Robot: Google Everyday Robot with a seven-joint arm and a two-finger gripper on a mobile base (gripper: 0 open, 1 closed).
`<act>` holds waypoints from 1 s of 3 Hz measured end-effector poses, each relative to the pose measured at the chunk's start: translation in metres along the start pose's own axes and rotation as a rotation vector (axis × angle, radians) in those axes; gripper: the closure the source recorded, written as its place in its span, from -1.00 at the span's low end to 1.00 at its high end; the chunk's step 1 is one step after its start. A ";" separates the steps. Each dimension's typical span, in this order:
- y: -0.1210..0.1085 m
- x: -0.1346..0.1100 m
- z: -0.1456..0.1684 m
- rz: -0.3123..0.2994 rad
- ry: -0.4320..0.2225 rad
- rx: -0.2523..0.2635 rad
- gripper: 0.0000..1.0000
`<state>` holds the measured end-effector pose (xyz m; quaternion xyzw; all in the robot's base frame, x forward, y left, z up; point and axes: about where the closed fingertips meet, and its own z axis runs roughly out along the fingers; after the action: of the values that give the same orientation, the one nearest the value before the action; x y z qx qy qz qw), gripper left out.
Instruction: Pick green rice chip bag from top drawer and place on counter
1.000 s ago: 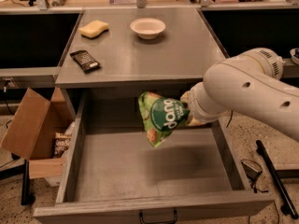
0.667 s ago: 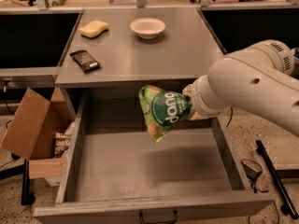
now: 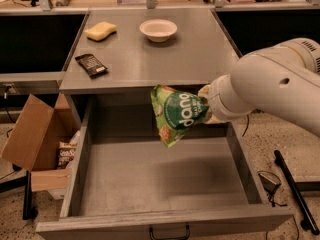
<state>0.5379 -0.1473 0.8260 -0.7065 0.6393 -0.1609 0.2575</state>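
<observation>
The green rice chip bag (image 3: 176, 115) hangs tilted in the air above the back of the open top drawer (image 3: 150, 184), just below the counter's front edge. My gripper (image 3: 206, 110) is shut on the bag's right end; its fingers are mostly hidden behind the bag and my white arm (image 3: 272, 86), which reaches in from the right. The drawer's flat grey bottom is bare, and its dark handle (image 3: 169, 232) shows at the front. The grey counter (image 3: 150, 51) lies behind the drawer.
On the counter are a yellow sponge (image 3: 100, 30) at the back left, a white bowl (image 3: 158, 29) at the back middle and a black snack bar wrapper (image 3: 91, 64) at the left. A brown cardboard box (image 3: 32, 139) stands on the floor left of the drawer.
The bag has risen from inside the drawer to just under the counter's front edge, still held in my gripper. My arm has lifted with it.
</observation>
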 end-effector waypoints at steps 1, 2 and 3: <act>-0.039 -0.011 -0.031 0.012 -0.055 0.104 1.00; -0.083 -0.031 -0.053 0.051 -0.140 0.174 1.00; -0.117 -0.038 -0.050 0.126 -0.213 0.193 1.00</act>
<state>0.6011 -0.1119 0.9376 -0.6500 0.6330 -0.1294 0.4001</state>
